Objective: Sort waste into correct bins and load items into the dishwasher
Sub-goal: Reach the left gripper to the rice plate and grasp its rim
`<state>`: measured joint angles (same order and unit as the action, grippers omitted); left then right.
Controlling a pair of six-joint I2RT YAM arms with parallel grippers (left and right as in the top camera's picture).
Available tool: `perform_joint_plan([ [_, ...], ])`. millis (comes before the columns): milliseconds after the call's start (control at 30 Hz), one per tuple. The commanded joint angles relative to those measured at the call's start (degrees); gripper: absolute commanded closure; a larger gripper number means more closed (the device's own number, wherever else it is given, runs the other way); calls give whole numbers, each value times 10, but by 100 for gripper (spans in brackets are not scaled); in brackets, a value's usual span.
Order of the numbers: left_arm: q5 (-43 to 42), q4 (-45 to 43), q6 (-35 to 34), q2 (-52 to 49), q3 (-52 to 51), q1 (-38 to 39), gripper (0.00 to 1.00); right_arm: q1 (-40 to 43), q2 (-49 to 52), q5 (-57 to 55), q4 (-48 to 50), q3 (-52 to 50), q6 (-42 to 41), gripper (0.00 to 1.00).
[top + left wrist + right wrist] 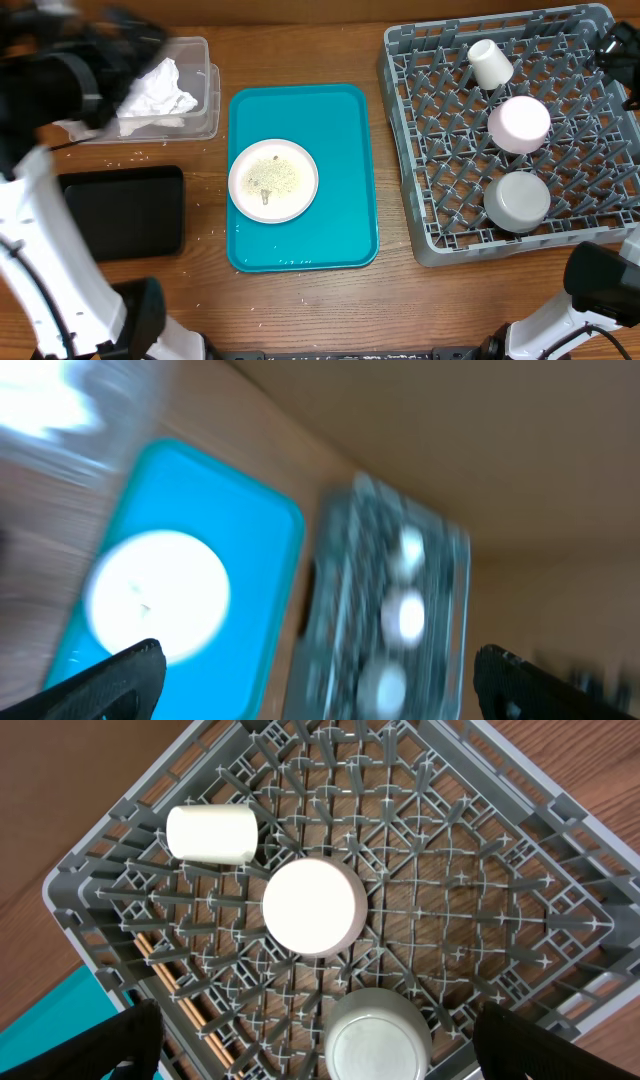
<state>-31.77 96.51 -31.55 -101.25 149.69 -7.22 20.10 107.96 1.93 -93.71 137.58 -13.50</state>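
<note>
Rack (585,120) with one cup (490,63), one white dish (519,124), one grey bowl (517,200); left tool (320,695), right tool (320,1055) open.

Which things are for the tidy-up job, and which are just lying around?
For the job: napkin, clear tub, black tray, plate, food scraps, dish rack, cup, white dish, grey bowl.

Just lying about: teal tray, table.
</note>
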Motion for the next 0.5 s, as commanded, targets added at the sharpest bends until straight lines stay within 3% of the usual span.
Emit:
perform_joint_plan([
  [0,52,3,53,12,-44,134,4,0,-3,-4,2,4,-3,0],
  [67,170,3,21,9,-93,218,7,0,-3,-4,2,4,-3,0],
  [233,358,-3,-73,-28,-208,341,14,0,-3,-4,2,4,-3,0],
  [367,377,-45,-92,-90,-266,380,36,0,-3,-4,2,4,-3,0],
  [467,377,-91,-94,-163,-278,392,39,0,-3,-4,2,4,-3,0],
])
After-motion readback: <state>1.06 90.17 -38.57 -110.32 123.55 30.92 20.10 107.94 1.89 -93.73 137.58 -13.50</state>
